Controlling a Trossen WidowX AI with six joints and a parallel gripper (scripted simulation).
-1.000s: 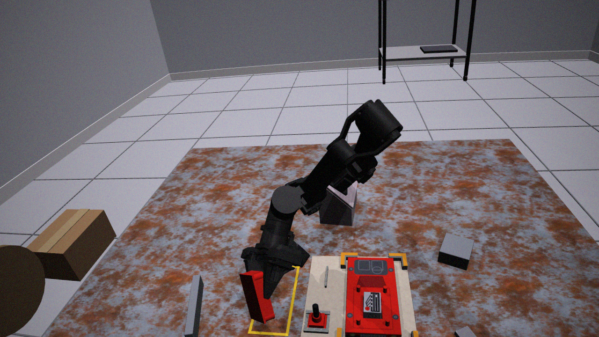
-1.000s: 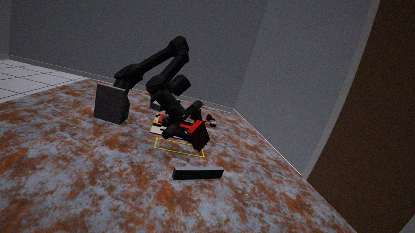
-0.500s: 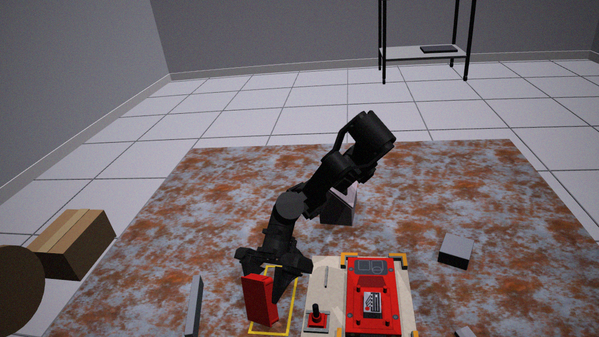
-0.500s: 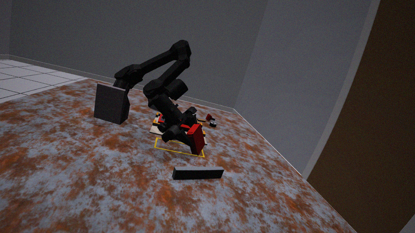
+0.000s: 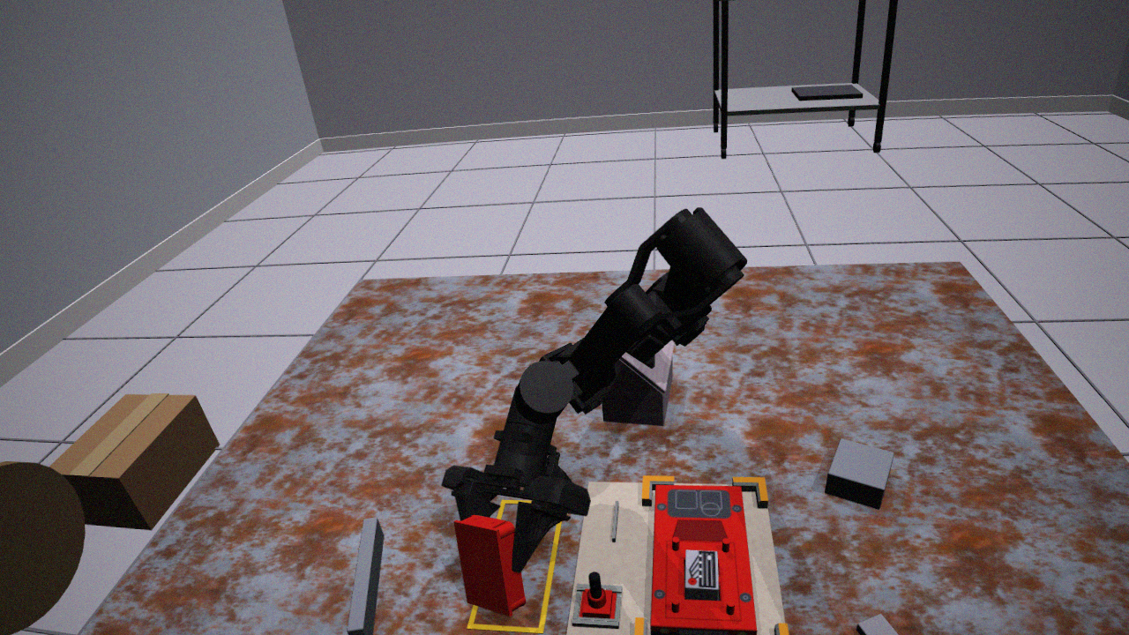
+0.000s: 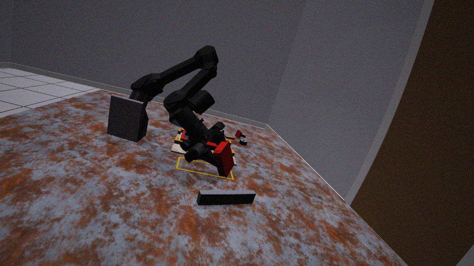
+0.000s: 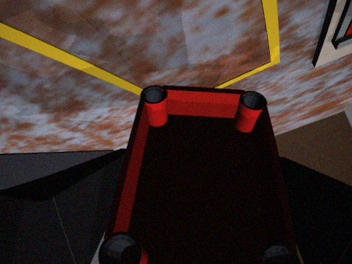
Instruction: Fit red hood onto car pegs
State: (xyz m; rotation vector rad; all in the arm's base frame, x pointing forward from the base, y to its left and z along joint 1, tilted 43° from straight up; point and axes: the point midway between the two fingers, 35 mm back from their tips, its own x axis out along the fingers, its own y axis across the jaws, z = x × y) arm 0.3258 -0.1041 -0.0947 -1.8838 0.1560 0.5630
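I have the hood (image 5: 489, 564) clamped between the fingers of my tool (image 5: 517, 525), held on edge above the yellow outline (image 5: 552, 572) on the rusty, mottled tabletop (image 5: 331, 410), with its hollow underside facing my wrist camera. This is the carry step: next I judge I must level the shell and bring its four round corner bosses over the pegs of the chassis (image 5: 699, 552) in the jig (image 5: 611, 544). The hood is a smooth red box-like shell with thin walls.

A brown cardboard box (image 5: 134, 458) is sitting on the tiled floor; a black metal shelf rack (image 5: 797, 75) is standing beyond.
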